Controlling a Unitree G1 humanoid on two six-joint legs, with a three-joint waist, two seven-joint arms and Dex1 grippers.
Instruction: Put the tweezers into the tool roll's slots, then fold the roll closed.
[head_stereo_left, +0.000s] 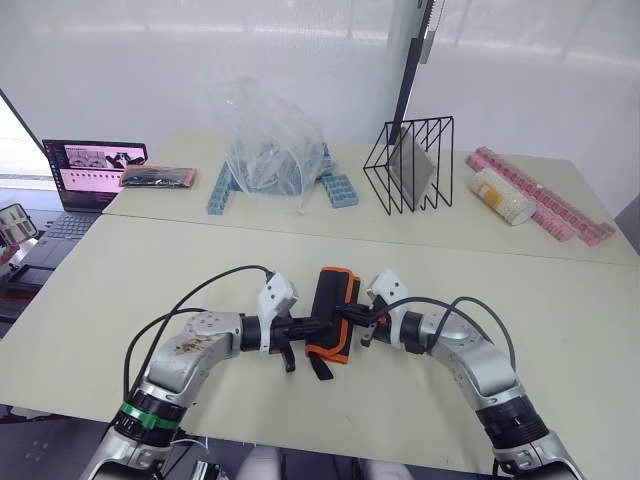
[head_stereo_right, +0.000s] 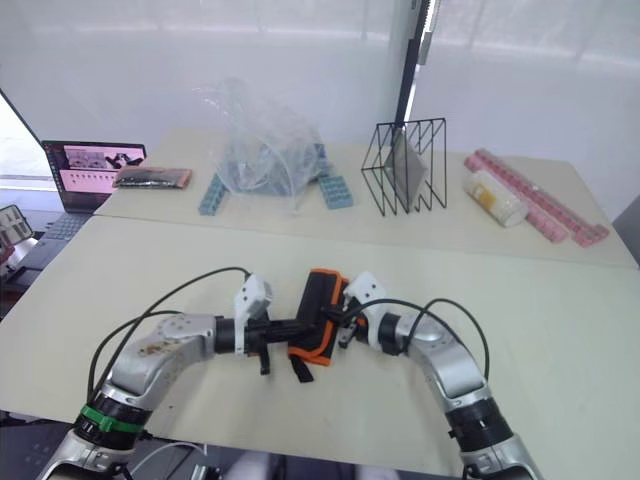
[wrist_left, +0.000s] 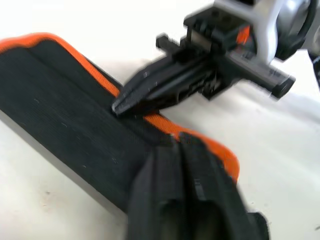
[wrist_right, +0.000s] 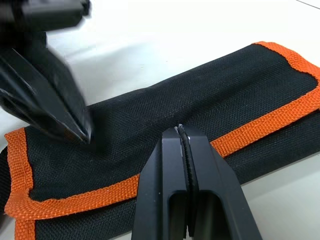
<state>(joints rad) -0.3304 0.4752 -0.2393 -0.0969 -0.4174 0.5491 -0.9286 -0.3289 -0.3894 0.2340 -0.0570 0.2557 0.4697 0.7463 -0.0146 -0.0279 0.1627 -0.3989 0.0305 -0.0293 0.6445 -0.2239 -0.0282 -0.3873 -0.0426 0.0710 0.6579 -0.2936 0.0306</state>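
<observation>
The tool roll (head_stereo_left: 333, 312) lies folded shut near the desk's (head_stereo_left: 560, 310) front edge, no tweezers visible. The left gripper (head_stereo_left: 318, 324) and right gripper (head_stereo_left: 347, 312), both closed and empty, press it; the task looks nearly done.

I see a big pale table (head_stereo_left: 150, 270) across the middle of the frame and a second table (head_stereo_left: 560, 180) behind it. A white wall (head_stereo_left: 150, 60) fills the top. A laptop (head_stereo_left: 75, 185) sits at the left edge.
</observation>
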